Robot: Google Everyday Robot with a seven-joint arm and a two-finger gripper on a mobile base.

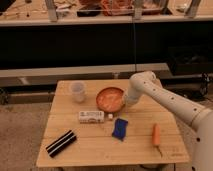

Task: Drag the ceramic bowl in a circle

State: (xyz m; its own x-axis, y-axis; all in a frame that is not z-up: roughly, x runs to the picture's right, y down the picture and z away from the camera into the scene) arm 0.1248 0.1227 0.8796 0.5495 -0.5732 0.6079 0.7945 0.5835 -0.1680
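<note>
The ceramic bowl [109, 98] is round, shallow and orange, and sits near the middle back of the wooden table [100, 142]. My gripper [126, 101] is at the bowl's right rim, reaching down from the white arm [165, 100] that comes in from the right. The gripper touches or sits right against the rim. A small translucent white cup [77, 91] stands to the left of the bowl.
A white bottle [92, 116] lies in front of the bowl. A blue object [119, 128] lies right of it, a black bar [61, 143] at the front left, an orange carrot-like object [156, 135] at the right. Dark shelving stands behind the table.
</note>
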